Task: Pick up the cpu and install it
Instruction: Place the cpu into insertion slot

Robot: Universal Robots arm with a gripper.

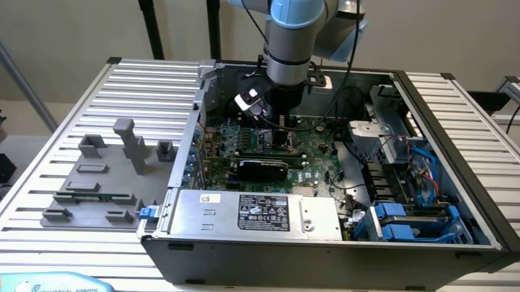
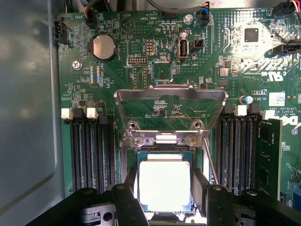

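Observation:
The cpu (image 2: 164,184), a small square chip with a bright silvery-white top and a thin rim, sits level in the dark socket (image 2: 162,149) on the green motherboard (image 2: 141,42). My gripper (image 2: 164,181) straddles it, with a black finger (image 2: 126,197) pressed against each of two opposite edges. The socket's metal load frame (image 2: 171,94) stands flipped open beyond the chip. In the exterior view the gripper (image 1: 279,135) reaches straight down into the open grey computer case (image 1: 325,255), low over the board.
Black memory slots (image 2: 89,150) flank the socket, with one stick (image 2: 268,155) seated. A coin battery (image 2: 103,47) lies farther along the board. The power supply (image 1: 252,213), drive bays (image 1: 406,222) and cables crowd the case. A grey fixture (image 1: 106,176) lies on the slatted table at the exterior view's left.

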